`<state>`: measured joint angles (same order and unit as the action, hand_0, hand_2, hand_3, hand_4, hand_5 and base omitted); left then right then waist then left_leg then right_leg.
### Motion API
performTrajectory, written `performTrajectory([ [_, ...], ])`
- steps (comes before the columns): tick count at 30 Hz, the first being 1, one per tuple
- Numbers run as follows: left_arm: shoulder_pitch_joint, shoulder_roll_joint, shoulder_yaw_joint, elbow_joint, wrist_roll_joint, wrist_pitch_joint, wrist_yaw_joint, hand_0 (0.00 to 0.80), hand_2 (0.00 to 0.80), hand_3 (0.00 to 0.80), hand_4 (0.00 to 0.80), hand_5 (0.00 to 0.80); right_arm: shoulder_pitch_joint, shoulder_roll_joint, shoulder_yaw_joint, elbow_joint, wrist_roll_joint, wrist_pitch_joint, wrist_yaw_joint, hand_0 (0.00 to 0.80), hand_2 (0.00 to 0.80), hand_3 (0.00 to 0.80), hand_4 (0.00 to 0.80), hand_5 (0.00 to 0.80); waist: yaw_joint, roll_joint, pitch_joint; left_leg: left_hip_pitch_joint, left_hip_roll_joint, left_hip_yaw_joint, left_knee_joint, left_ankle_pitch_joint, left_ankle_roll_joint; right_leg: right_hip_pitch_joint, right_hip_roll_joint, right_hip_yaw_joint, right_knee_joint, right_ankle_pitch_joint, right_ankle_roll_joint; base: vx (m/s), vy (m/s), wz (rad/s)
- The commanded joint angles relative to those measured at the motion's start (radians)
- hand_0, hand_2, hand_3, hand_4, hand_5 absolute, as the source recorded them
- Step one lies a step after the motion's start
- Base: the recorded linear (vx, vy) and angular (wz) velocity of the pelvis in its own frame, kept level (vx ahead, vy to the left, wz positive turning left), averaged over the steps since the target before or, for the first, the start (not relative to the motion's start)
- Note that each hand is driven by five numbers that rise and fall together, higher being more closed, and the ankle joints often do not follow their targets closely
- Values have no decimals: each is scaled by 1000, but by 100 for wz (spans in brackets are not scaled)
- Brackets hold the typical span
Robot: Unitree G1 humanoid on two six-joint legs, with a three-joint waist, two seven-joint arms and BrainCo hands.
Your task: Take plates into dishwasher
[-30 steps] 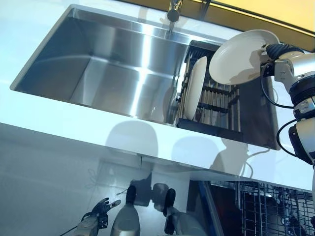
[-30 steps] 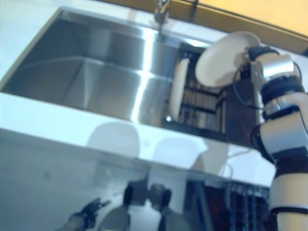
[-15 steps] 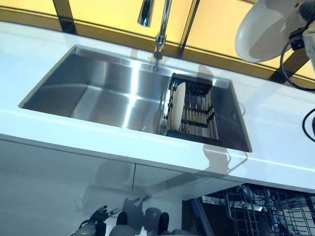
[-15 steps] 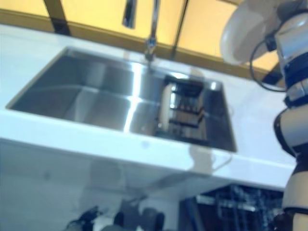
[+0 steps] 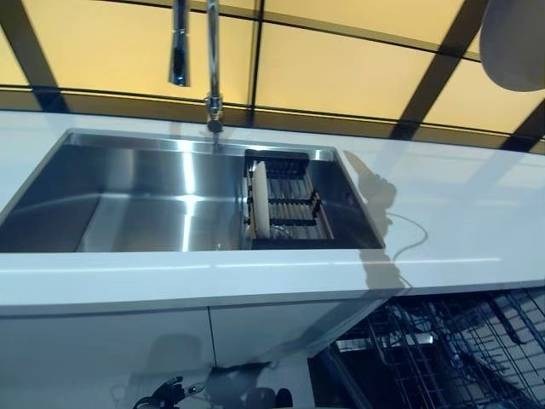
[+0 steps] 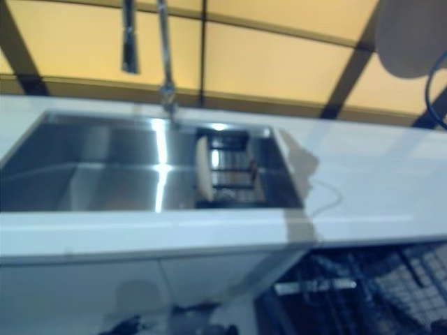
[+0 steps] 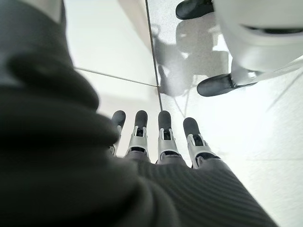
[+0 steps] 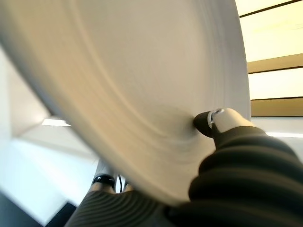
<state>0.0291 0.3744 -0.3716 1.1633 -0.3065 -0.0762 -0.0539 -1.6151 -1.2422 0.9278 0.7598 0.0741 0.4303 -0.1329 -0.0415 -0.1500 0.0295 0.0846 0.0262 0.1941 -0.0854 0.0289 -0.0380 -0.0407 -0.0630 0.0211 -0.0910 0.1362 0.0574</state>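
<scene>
A white plate [image 5: 516,44] hangs high at the upper right, well above the counter; it fills the right wrist view [image 8: 118,85]. My right hand [image 8: 221,121] is shut on it, thumb on its face and fingers under the rim. A second white plate [image 5: 261,213] stands on edge in the dark dish rack [image 5: 298,209] at the right end of the sink. My left hand [image 7: 161,137] hangs low near the floor with its fingers straight and holds nothing; it also shows small in the left eye view [image 5: 162,394].
The steel sink [image 5: 128,196] lies in a white counter [image 5: 460,230] under a tall faucet [image 5: 209,60]. An open dishwasher's wire basket [image 5: 443,349] shows below the counter at the lower right. White cabinet fronts [image 5: 111,349] stand to its left.
The camera has moved, so the whole scene has shifted. My right hand has carried the plate from just above the dish rack up and off to the right of the sink.
</scene>
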Motion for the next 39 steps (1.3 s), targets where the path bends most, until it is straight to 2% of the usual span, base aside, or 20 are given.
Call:
performTrajectory([
  [1,-46,12,2,21,53,-4,-21,0,0,0,0,0,-26,-112,18,-1,-62,-73,14,800,800,800,800,800,-10,6,26,24,18,-83,-2,-59,9,34,-18,4,4,-1,87,11,-47,-17],
  [7,-48,-8,2,17,77,0,-34,0,0,0,0,0,201,-197,-153,-44,-98,-127,52,800,800,800,800,800,-60,27,28,34,37,-42,-2,-61,-3,25,-6,30,4,-8,83,6,-58,-20],
  [15,-74,-25,-5,13,85,5,-40,0,0,0,0,0,444,-234,-367,-82,-165,-166,48,800,800,800,800,800,-138,66,63,27,56,15,-2,-59,-17,-16,6,68,4,-7,75,-56,-39,-14],
  [19,-78,-39,-3,10,80,6,-34,0,0,0,0,0,569,-244,-464,-111,-181,-197,46,800,800,800,800,800,-176,83,76,26,62,40,-2,-58,-22,-32,12,91,4,-4,74,-24,-6,-18],
  [21,-81,-47,3,8,81,4,-31,0,0,0,0,0,674,-250,-550,-133,-199,-228,57,800,800,800,800,800,-203,93,83,25,64,56,-2,-60,-25,-46,15,106,4,0,75,-19,-5,-9],
  [25,-95,-54,9,-1,69,1,-23,0,0,0,0,0,844,-245,-691,-170,-223,-258,52,800,800,800,800,800,-242,109,101,21,64,78,-2,-63,-28,-73,17,123,4,8,75,-43,15,-17],
  [31,-104,-62,12,-14,65,4,-25,0,0,0,0,0,1090,-212,-886,-240,-311,-287,33,800,800,800,800,800,-274,128,123,10,58,94,-2,-64,-28,-99,18,134,9,12,75,-36,14,-17],
  [34,-103,-65,12,-17,66,3,-22,0,0,0,0,0,1175,-193,-947,-283,-342,-292,36,800,800,800,800,800,-280,133,128,9,55,96,-2,-64,-27,-106,17,136,9,13,76,-11,21,-8],
  [39,-113,-80,22,-19,64,4,-14,0,0,0,0,0,1283,-143,-1002,-358,-486,-285,29,800,800,800,800,800,-289,144,135,8,50,100,-2,-68,-24,-115,16,138,11,13,75,-3,10,-2],
])
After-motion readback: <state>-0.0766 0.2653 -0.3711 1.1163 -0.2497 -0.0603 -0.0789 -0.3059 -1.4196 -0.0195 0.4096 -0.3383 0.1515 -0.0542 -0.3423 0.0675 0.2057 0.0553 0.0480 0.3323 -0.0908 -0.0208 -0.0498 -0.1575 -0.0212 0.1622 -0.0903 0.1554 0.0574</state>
